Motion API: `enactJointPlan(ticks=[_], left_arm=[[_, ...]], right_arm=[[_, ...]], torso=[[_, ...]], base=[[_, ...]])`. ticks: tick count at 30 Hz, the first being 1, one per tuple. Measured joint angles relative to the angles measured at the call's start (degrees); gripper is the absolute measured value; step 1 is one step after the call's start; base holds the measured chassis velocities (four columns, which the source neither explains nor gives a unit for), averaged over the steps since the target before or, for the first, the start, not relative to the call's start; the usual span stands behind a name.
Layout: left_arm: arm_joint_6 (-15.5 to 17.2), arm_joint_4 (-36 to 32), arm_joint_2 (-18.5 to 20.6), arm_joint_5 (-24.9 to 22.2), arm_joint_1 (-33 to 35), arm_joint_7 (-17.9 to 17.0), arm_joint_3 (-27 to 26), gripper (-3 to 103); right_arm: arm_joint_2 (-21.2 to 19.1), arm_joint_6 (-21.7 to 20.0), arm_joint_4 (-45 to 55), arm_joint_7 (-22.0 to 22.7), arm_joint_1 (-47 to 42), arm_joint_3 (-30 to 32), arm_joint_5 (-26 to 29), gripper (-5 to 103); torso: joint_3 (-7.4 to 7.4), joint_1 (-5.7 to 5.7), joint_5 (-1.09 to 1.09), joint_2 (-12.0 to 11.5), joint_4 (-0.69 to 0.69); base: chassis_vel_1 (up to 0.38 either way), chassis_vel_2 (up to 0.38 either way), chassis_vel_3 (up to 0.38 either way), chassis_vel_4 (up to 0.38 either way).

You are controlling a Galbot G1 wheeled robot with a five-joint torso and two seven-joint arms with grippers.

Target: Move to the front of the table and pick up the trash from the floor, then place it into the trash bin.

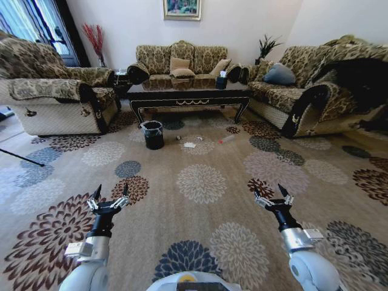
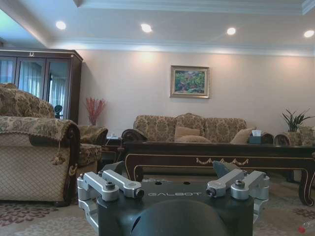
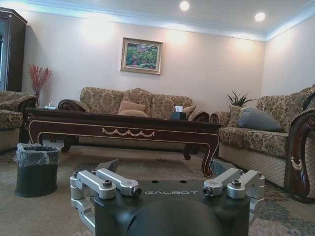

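Trash (image 1: 190, 145) lies on the flowery carpet (image 1: 200, 182) in front of the table (image 1: 189, 95), well away from the robot. One piece is a flat white napkin, and a slim clear tube (image 1: 226, 139) with a red end lies a bit to its right. A tiny white scrap (image 1: 199, 138) sits between them, closer to the table. The trash bin (image 1: 153, 134) stands on the carpet to the left of the trash, just in front of the table's left leg. It is small, round and black, with a crinkly clear bag folded over its rim. The table is long, low and dark, with gold swirls along its front. A small black tissue box (image 1: 221, 82) sits on top of it near the right end. Sofas stand to the left, behind and to the right of the table. The left gripper (image 1: 109, 198) is held level, well above the carpet near the robot, with its fingers spread apart and nothing in them. The right gripper (image 1: 271, 196) is held the same way on the other side, fingers spread and holding nothing. Both point toward the table.
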Motion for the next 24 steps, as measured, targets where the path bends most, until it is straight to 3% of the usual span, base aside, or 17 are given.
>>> enactJointPlan(ticks=[8,10,15,24], left_arm=[[-0.7,0.0,0.0,-0.2,0.6,-0.1,0.0,100],[-1.1,0.0,0.0,-0.2,0.5,-0.1,0.0,100],[-1.6,0.9,0.0,0.9,0.4,-0.2,0.2,100],[-1.4,2.3,0.1,2.6,-0.6,-0.6,0.6,100]], right_arm=[[0.7,0.8,-0.3,0.1,-0.1,-0.2,-0.3,100],[1.5,6.1,-1.6,-3.5,0.0,0.4,1.3,100],[2.2,11.1,-3.0,-8.7,0.5,1.9,0.8,100],[3.7,12.3,-2.7,-9.0,-0.2,1.3,1.1,100]], torso=[[-0.43,0.00,0.00,-0.5,0.01],[-0.59,0.00,0.00,-0.6,-0.01],[-0.68,-0.01,-0.01,-0.7,0.00],[-0.65,-0.01,0.00,-0.7,0.00]], base=[[0.000,0.000,0.000,0.000],[0.000,0.000,0.000,0.000],[0.000,0.000,0.000,0.000],[0.000,0.000,0.000,0.000]])
